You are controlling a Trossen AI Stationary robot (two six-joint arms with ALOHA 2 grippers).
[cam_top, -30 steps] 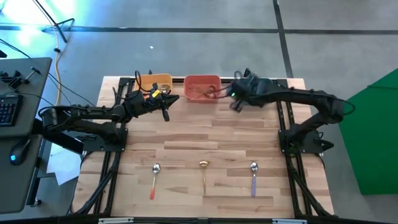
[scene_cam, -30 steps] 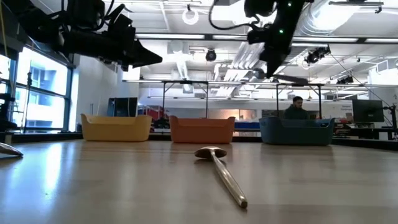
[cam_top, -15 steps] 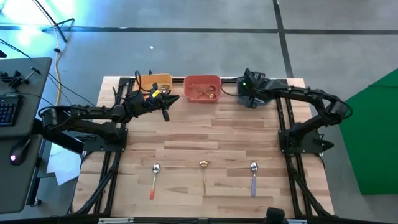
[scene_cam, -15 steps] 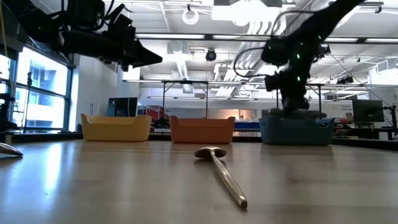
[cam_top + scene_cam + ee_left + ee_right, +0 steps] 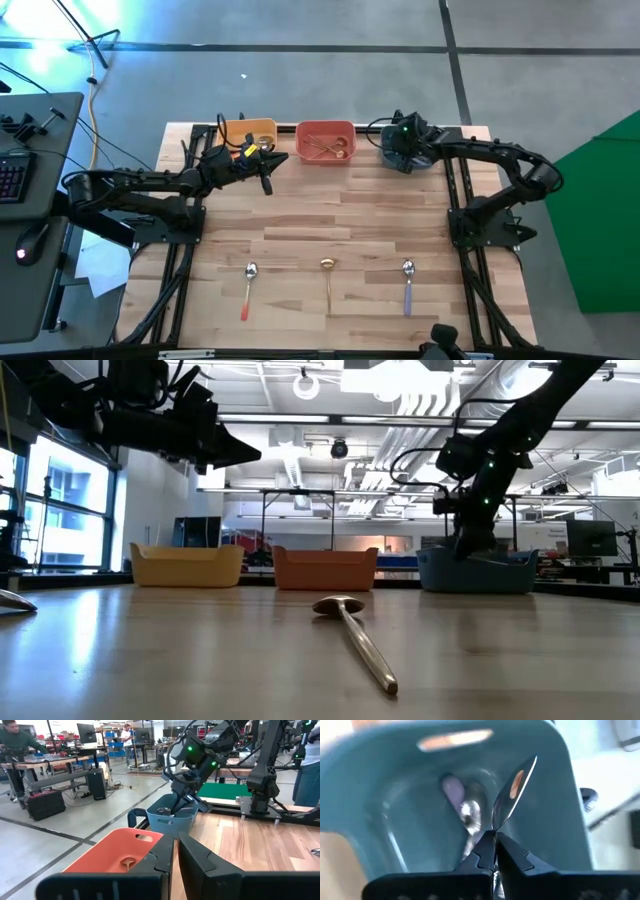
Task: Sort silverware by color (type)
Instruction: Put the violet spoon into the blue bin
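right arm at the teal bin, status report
Right tool shut on a spoon, over teal bin. Left tool shut, empty, near yellow bin. Three spoons on table. Nothing blocking.

Wooden table (image 5: 330, 215); three spoons (image 5: 327, 266); seemingly three bins (image 5: 324, 141).

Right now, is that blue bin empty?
No. The right wrist view shows spoons lying inside the teal bin, under the right gripper, shut on a spoon.

One camera looks straight down on the whole table (image 5: 330, 215), another level across it — both catch the gold spoon (image 5: 327, 266) — while wrist cameras sit close.
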